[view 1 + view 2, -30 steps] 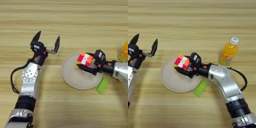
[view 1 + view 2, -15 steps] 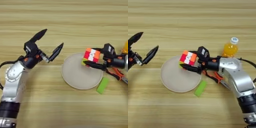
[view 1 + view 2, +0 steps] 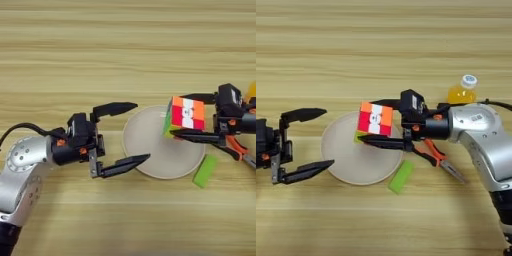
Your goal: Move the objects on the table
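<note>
filling both views, the table [image 3: 125,55]; right gripper [image 3: 378,122] grasping the puzzle cube [image 3: 375,119], left gripper [image 3: 122,135] spread wide.

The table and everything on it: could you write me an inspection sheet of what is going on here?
Surface: wooden table, light tan, striped grain.
Job's things: puzzle cube held in the right gripper above the round plate; orange bottle upright behind the right arm; green block flat by the plate's rim.
Clutter: orange-handled pliers under the right arm.
Grippers: left gripper open, at the plate's left edge.
Cables: black cable at the left arm.
Surroundings: nothing seen.
</note>
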Controlling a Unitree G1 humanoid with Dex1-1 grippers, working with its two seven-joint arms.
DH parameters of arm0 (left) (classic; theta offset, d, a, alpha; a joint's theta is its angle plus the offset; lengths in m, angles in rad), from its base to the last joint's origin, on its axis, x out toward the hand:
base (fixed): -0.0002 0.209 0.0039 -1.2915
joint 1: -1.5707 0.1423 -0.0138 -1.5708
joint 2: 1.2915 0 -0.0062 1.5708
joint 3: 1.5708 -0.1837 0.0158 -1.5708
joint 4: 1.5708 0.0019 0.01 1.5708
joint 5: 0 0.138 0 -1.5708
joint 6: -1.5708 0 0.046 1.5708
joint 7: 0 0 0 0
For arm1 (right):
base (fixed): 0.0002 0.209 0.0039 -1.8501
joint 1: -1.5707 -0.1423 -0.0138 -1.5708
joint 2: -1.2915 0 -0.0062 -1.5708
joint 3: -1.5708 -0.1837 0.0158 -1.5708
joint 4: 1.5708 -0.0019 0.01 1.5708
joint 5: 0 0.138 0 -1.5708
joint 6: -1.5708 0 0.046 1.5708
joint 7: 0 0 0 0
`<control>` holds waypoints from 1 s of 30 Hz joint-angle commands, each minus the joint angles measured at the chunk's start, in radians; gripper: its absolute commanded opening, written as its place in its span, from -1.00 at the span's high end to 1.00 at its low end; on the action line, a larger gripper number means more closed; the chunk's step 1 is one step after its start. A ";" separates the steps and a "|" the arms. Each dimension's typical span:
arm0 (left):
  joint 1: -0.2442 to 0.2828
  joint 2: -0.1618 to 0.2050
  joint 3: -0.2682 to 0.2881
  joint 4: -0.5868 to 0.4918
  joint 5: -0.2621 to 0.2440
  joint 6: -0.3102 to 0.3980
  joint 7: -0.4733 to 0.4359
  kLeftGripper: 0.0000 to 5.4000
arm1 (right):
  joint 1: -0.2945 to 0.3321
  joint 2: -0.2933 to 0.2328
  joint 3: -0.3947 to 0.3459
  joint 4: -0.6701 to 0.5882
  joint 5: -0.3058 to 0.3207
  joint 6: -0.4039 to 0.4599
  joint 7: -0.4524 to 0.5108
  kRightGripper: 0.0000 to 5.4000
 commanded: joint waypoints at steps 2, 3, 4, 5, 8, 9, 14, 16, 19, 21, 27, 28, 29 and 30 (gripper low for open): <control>-0.012 -0.009 -0.036 -0.029 0.021 0.019 -0.007 -1.00 | -0.004 -0.033 -0.009 -0.092 0.060 0.035 0.027 -0.23; -0.014 -0.011 -0.041 -0.030 0.025 0.020 -0.006 -1.00 | -0.001 -0.036 -0.008 -0.104 0.066 0.038 0.028 -0.23; -0.016 -0.013 -0.046 -0.033 0.029 0.020 -0.005 -1.00 | 0.003 -0.038 -0.005 -0.115 0.070 0.041 0.028 -0.23; -0.018 -0.014 -0.051 -0.035 0.033 0.021 -0.004 -1.00 | 0.006 -0.040 -0.001 -0.124 0.072 0.043 0.028 -0.23; -0.022 -0.016 -0.061 -0.040 0.040 0.024 -0.002 -1.00 | 0.017 -0.047 0.008 -0.152 0.079 0.050 0.029 -0.23; -0.023 -0.017 -0.064 -0.040 0.042 0.025 -0.001 -1.00 | 0.021 -0.048 0.012 -0.165 0.083 0.053 0.030 -0.23; -0.031 -0.028 -0.080 -0.041 0.055 0.027 0.003 -1.00 | 0.034 -0.050 0.033 -0.209 0.091 0.061 0.029 -0.23; -0.033 -0.033 -0.083 -0.041 0.061 0.024 0.004 -1.00 | 0.036 -0.048 0.040 -0.217 0.093 0.064 0.026 -0.23; -0.037 -0.038 -0.086 -0.039 0.073 0.017 0.008 -1.00 | 0.037 -0.045 0.050 -0.225 0.096 0.067 0.022 -0.23; -0.038 -0.039 -0.088 -0.038 0.075 0.017 0.009 -1.00 | 0.036 -0.042 0.055 -0.227 0.098 0.069 0.019 -0.23; -0.035 -0.039 -0.094 -0.041 0.076 0.015 0.004 -1.00 | 0.025 -0.036 0.063 -0.220 0.101 0.069 0.008 -0.23; -0.035 -0.039 -0.096 -0.041 0.076 0.015 0.003 -1.00 | 0.023 -0.035 0.064 -0.218 0.100 0.068 0.007 -0.23; -0.036 -0.040 -0.098 -0.041 0.077 0.014 0.002 -1.00 | 0.021 -0.034 0.066 -0.215 0.100 0.067 0.004 -0.23; -0.036 -0.040 -0.099 -0.041 0.077 0.012 0.000 -0.96 | 0.019 -0.033 0.068 -0.213 0.100 0.067 0.001 -0.23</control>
